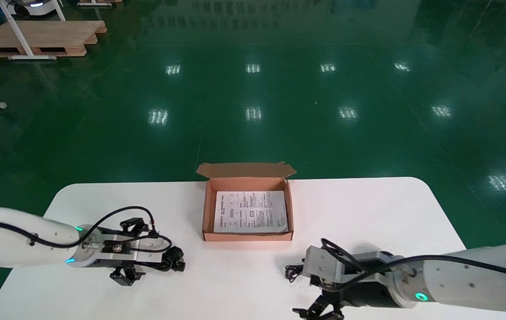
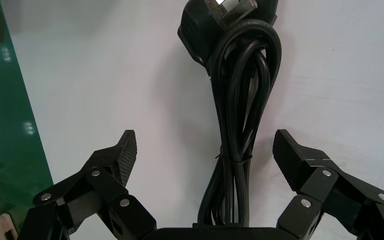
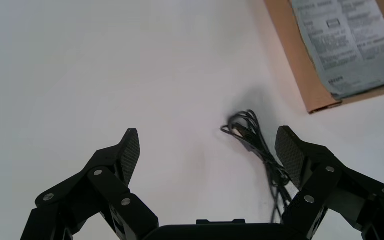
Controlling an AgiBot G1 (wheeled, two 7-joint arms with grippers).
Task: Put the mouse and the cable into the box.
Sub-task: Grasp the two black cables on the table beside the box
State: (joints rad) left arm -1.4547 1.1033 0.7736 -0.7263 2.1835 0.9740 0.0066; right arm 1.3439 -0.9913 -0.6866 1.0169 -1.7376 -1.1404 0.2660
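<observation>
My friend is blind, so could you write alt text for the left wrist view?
A tied black cable lies on the white table; the left gripper straddles it, jaws open and not touching.

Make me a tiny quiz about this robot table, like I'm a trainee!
1. True or false: the box already holds the bundled black cable.
2. What lies inside the box? A) a paper sheet B) a mouse C) nothing
3. Fill in: the left end effector stands ____, one finger on each side of the cable.
Key: 1 false; 2 A; 3 open.
</observation>
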